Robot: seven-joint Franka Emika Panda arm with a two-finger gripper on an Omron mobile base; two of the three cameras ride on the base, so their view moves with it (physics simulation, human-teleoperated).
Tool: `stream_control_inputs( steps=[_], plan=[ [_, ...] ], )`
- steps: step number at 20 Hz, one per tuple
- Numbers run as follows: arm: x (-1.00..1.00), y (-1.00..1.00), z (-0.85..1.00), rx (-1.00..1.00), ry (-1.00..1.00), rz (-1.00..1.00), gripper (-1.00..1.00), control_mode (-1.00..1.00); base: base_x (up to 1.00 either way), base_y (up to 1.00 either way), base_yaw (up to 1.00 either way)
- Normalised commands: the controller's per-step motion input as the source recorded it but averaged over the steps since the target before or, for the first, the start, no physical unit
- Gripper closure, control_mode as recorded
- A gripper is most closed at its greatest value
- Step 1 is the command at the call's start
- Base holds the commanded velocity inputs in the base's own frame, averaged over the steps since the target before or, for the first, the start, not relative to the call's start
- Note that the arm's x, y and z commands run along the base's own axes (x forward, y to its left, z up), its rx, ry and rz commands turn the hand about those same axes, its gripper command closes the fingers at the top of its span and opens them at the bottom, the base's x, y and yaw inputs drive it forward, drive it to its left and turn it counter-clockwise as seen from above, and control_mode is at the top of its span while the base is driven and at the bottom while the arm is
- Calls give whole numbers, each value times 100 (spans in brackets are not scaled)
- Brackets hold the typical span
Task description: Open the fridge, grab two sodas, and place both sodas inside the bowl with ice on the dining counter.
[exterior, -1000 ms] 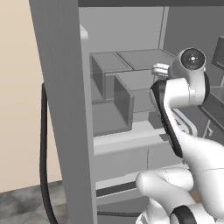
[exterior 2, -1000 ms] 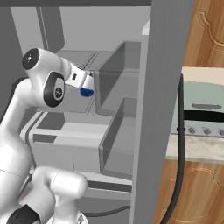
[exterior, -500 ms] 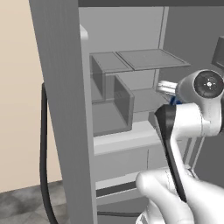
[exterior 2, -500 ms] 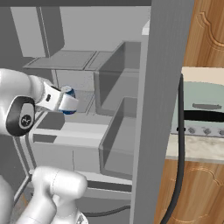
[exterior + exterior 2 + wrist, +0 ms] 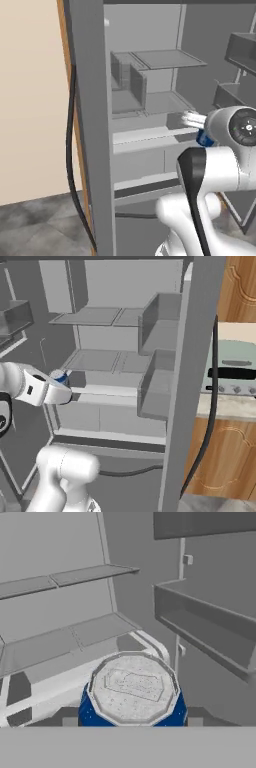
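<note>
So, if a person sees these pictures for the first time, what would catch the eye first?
Probably the blue soda can, the one spot of colour, held in the robot's hand in front of the open grey fridge. Next come the bare shelves inside, and the pale green oven beside it.

One fridge [image 5: 195,356], standing open. One blue can [image 5: 132,694]. Two flat shelves [image 5: 92,317] inside, one above the other. Perhaps two door bins [image 5: 240,47], though the edge cuts them off. One oven [image 5: 232,373] beside it.

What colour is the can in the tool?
Blue with a silver-grey top; the can shows best in the hand view.
</note>
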Motion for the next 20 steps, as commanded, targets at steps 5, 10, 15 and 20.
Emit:
stream_control_inputs(
  steps=[5,10,15,20],
  plan=[
    [0,0,0,0,0,0,100,100,-100,41,-4],
    [0,0,0,0,0,0,100,100,-100,41,-19],
    [0,0,0,0,0,0,100,100,-100,38,-29],
    [0,0,0,0,0,0,100,100,-100,33,-29]
  ],
)
